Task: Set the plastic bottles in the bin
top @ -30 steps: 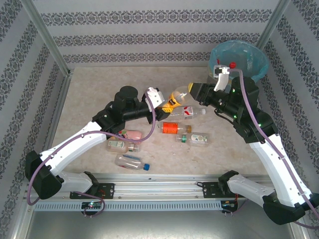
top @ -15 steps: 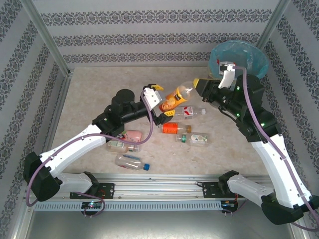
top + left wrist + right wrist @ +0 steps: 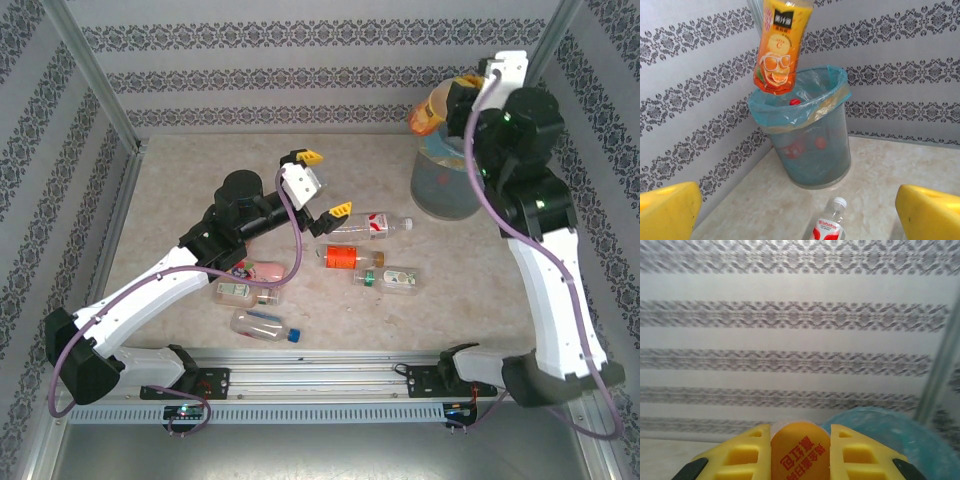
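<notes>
My right pincer [image 3: 452, 97] is clamped on the orange-label bottle [image 3: 800, 452], upper right of the top view — just above the bin [image 3: 445, 185] rim. My left pincer [image 3: 322, 184] hangs spread wide mid-frame; other bottles [image 3: 352, 257] lie on the surface [image 3: 180, 200] below it.

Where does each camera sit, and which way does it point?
Top: high behind the robot, looking down at the table; left arm and right arm show.
Left wrist: on the left arm, facing the bin; its open yellow fingers show.
Right wrist: on the right arm, facing the wall; its fingers grip the orange bottle.
Shared: all three show that bottle and the bin.
</notes>
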